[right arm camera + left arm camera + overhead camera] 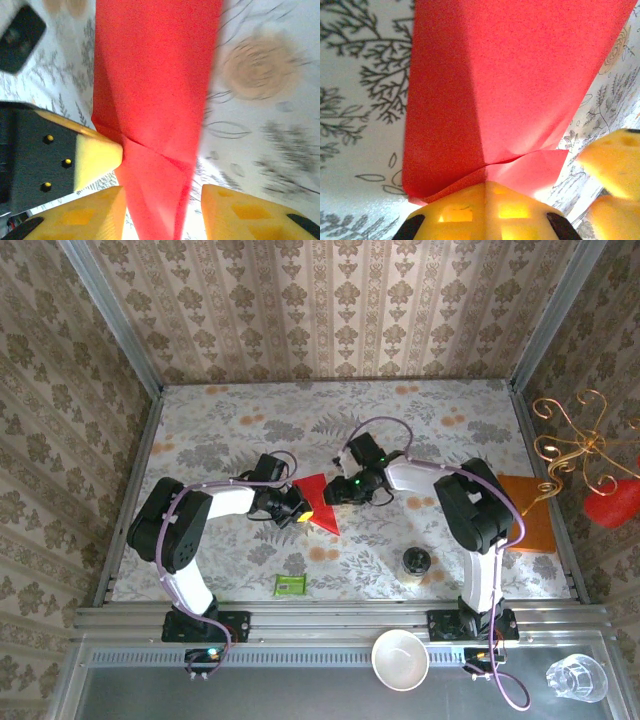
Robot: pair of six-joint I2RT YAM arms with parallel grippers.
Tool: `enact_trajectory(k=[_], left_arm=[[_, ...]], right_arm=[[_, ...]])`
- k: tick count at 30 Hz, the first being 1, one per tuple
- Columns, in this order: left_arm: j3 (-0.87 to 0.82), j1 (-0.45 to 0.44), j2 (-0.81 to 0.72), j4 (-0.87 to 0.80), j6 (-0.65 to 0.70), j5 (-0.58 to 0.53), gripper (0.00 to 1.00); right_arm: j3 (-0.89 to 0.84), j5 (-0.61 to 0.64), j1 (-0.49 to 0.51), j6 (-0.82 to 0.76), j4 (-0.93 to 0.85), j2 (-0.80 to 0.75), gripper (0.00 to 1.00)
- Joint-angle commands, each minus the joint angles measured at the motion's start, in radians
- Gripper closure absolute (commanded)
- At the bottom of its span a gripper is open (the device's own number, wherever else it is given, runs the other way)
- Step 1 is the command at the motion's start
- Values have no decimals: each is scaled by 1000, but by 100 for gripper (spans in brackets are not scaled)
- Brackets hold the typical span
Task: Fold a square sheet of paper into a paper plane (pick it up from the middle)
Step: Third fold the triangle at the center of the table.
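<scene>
You have the thin bright red square sheet of paper (318,502) near the middle of the flower-patterned table (420,430). It is already creased into a narrower pointed shape, with the tip towards the arm bases. It lies between the two grippers, with the left gripper (297,508) at its left edge and the right gripper (340,492) at its right edge.

In your left wrist view, the left gripper (485,187) has its yellow fingertips closed together into a single wedge. A raised fold of the sheet (520,75) runs straight into that wedge. It seems to be pinching the paper's edge, though the contact itself is hidden under the fingertips. To the right in that view, the yellow fingers (612,160) of the other gripper sit just beside the sheet.

In your right wrist view, the right gripper (162,200) is partly open. Its two yellow fingers straddle the narrow end of the sheet (155,75), and a sliver of table shows between the paper and the right-hand finger. The left gripper's black-and-yellow finger (95,155) touches the paper's edge from the left, where the paper buckles a little.

A thick orange rectangular pad (527,515) lies by the table's right wall, well apart from the sheet. A small green packet (290,586) lies near the front edge.
</scene>
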Motion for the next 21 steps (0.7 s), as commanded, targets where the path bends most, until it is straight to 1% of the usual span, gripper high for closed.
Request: enact_trajectory(k=[1, 5, 8, 10, 15, 21], left_arm=[[-28, 6, 72, -70, 9, -91, 99], [-10, 7, 82, -66, 3, -92, 99], [0, 7, 87, -71, 2, -94, 99], [0, 8, 88, -76, 1, -97, 99], [-6, 12, 89, -76, -1, -102, 99], [-2, 14, 88, -81, 2, -103, 99]], right_arm=[[-5, 58, -13, 31, -61, -72, 55], [-43, 77, -14, 34, -54, -111, 57], [-64, 50, -4, 34, -43, -129, 62], [-70, 27, 11, 32, -39, -128, 67], [-66, -19, 68, 20, -38, -92, 78], [-40, -47, 118, 9, -35, -37, 83]])
